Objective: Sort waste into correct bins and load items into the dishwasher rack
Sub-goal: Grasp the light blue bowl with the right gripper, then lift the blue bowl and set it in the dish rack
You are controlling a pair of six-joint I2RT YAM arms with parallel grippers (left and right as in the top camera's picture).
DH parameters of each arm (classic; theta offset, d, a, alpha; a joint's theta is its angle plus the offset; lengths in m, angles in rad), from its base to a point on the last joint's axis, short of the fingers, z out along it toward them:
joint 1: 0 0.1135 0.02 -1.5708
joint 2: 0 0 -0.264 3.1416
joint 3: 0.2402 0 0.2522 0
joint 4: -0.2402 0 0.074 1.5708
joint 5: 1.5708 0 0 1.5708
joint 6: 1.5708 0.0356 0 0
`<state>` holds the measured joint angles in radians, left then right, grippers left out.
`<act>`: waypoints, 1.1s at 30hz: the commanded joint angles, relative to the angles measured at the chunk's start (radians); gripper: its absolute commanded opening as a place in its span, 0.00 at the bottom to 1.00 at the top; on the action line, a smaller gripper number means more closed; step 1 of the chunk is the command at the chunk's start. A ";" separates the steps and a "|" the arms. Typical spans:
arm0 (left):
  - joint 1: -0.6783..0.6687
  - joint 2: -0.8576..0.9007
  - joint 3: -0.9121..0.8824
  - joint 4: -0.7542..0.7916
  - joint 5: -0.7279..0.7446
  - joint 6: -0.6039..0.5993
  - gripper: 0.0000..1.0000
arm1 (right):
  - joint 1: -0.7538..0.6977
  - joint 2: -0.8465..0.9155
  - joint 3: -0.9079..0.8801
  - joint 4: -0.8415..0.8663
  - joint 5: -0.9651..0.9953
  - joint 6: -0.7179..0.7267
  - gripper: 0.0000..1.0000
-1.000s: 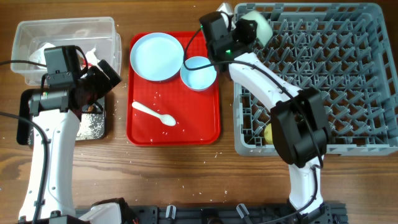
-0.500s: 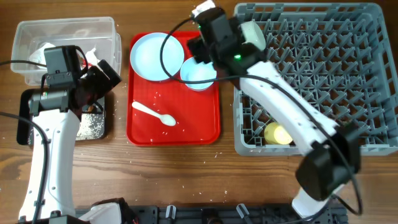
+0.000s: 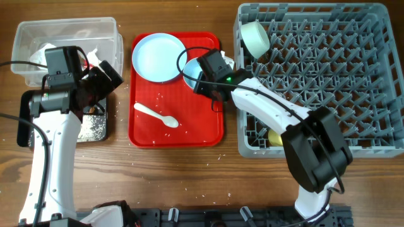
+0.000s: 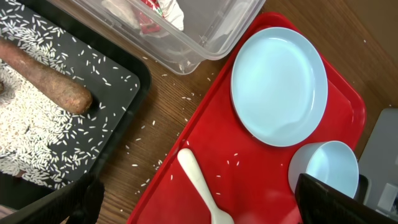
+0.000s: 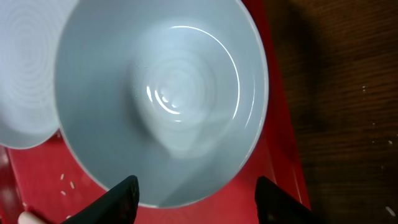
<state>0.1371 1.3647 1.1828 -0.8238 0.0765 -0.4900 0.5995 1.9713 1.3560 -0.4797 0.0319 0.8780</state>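
Note:
My right gripper (image 3: 201, 75) (image 5: 199, 199) is open and hovers just above the pale-blue bowl (image 5: 165, 93) on the red tray (image 3: 208, 129), one finger on each side of its near rim. The pale-blue plate (image 3: 159, 57) and the white spoon (image 3: 156, 115) lie on the same tray. The pale-green bowl (image 3: 255, 36) leans in the grey rack's (image 3: 353, 82) back left corner. The yellow cup (image 3: 274, 137) lies in the rack's front left, partly hidden by my arm. My left gripper (image 3: 104, 75) (image 4: 199, 205) is open and empty above the black tray's (image 4: 134, 81) edge.
The clear tub (image 3: 66, 28) holds crumpled white paper (image 3: 45, 52) and a red-and-white wrapper (image 4: 155, 12). The black tray holds rice grains (image 4: 25, 130) and a brown carrot-like scrap (image 4: 53, 84). Loose grains lie on the wood and the red tray.
My right gripper left the pale-green bowl in the rack's corner, moved left and came down over the pale-blue bowl. The left arm has not moved.

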 commanded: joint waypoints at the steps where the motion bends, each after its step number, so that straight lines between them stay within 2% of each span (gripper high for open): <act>1: -0.006 0.005 -0.001 0.000 -0.006 0.012 1.00 | 0.002 0.057 -0.014 0.002 0.016 0.023 0.54; 2: -0.006 0.005 -0.001 0.000 -0.006 0.012 1.00 | 0.003 0.057 -0.014 0.000 0.015 0.018 0.38; 3: -0.006 0.005 -0.001 0.000 -0.006 0.012 1.00 | 0.003 0.057 -0.014 0.000 0.016 0.012 0.17; 4: -0.006 0.005 -0.001 0.000 -0.006 0.012 1.00 | 0.003 0.057 -0.014 -0.002 0.016 0.011 0.12; 7: -0.006 0.005 -0.001 0.000 -0.006 0.012 1.00 | 0.003 0.045 -0.013 -0.003 0.005 -0.056 0.11; 8: -0.006 0.005 -0.001 0.000 -0.006 0.012 1.00 | 0.002 0.025 -0.013 -0.003 -0.010 -0.110 0.04; 11: -0.006 0.005 -0.001 0.000 -0.006 0.012 1.00 | 0.002 -0.083 -0.010 -0.006 -0.059 -0.260 0.04; 13: -0.006 0.005 -0.001 0.000 -0.006 0.012 1.00 | -0.002 -0.201 0.010 -0.053 -0.010 -0.296 0.04; 14: -0.006 0.005 -0.001 0.000 -0.006 0.012 1.00 | -0.018 -0.323 0.011 -0.102 0.114 -0.293 0.04; 16: -0.006 0.005 -0.001 0.000 -0.006 0.012 1.00 | -0.045 -0.457 0.011 -0.170 0.330 -0.249 0.05; 17: -0.006 0.005 -0.001 0.000 -0.006 0.012 1.00 | -0.068 -0.554 0.011 -0.234 0.536 -0.248 0.04; 20: -0.006 0.005 -0.001 0.000 -0.006 0.012 1.00 | -0.102 -0.674 0.011 -0.407 1.026 -0.251 0.04; 22: -0.006 0.005 -0.001 0.000 -0.006 0.012 1.00 | -0.116 -0.660 0.010 -0.430 1.104 -0.332 0.04; 24: -0.006 0.005 -0.001 0.000 -0.006 0.012 1.00 | -0.117 -0.581 0.010 -0.363 1.118 -0.560 0.04; 27: -0.006 0.005 -0.001 0.000 -0.006 0.012 1.00 | -0.117 -0.384 0.010 -0.203 1.302 -0.906 0.04; 30: -0.006 0.005 -0.001 0.000 -0.006 0.012 1.00 | -0.117 -0.198 0.010 -0.057 1.314 -1.170 0.04; 33: -0.006 0.005 -0.001 0.000 -0.006 0.012 1.00 | -0.113 -0.084 0.010 -0.053 1.305 -1.192 0.04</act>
<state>0.1371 1.3651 1.1828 -0.8234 0.0765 -0.4900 0.4808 1.8324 1.3586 -0.5369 1.2888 -0.2153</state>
